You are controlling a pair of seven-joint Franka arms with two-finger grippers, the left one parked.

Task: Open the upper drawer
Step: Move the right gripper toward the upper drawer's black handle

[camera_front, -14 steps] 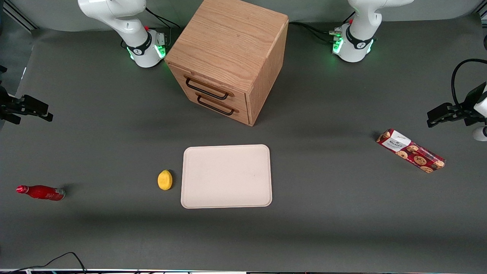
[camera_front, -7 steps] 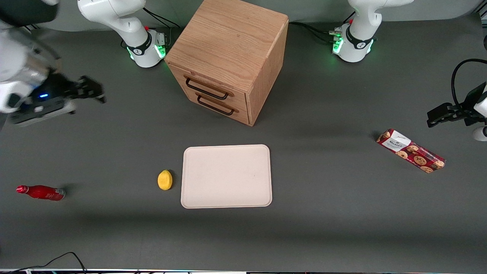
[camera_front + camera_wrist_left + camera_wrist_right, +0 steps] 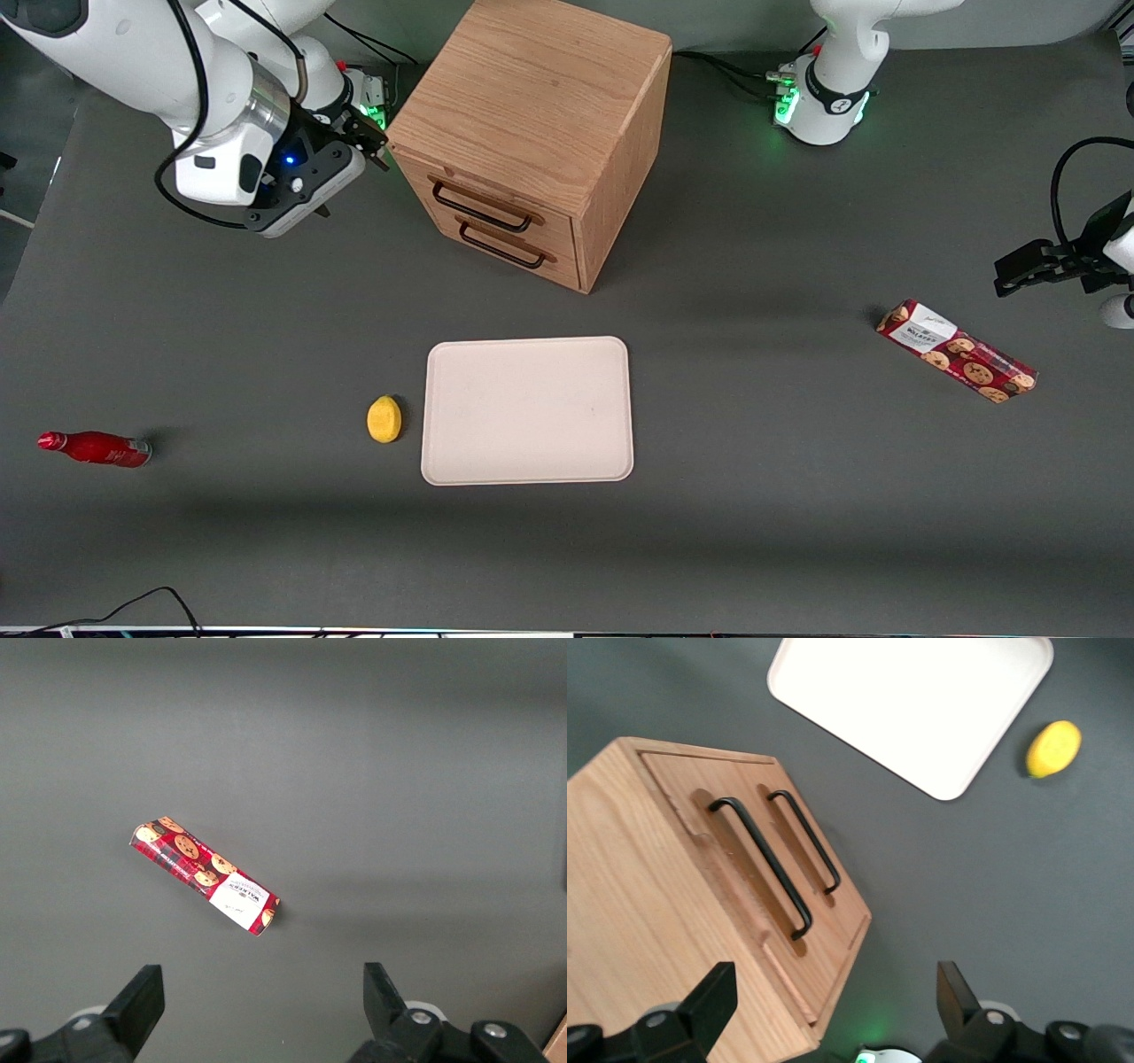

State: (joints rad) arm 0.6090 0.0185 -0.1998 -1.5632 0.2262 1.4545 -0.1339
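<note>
On the dark grey surface (image 3: 762, 496), a red bottle (image 3: 94, 447) lies on its side toward the working arm's end, close to the surface's edge there. The black two-finger gripper (image 3: 376, 151) hangs above the surface just beside the boxy light-oak wooden cabinet (image 3: 540, 115), at the corner of its drawer face and clear of both handles; its fingers (image 3: 711, 1003) are spread apart and hold nothing. The upper drawer (image 3: 483, 206), with a flat front and long thin black bar handle (image 3: 762, 864), sits closed, flush in the cabinet's top tier. A yellow lemon (image 3: 384, 418) rests just beside a cream rectangular tray (image 3: 527, 410), nearer the front camera than the cabinet. A red biscuit packet (image 3: 955, 350) lies toward the parked arm's end.
</note>
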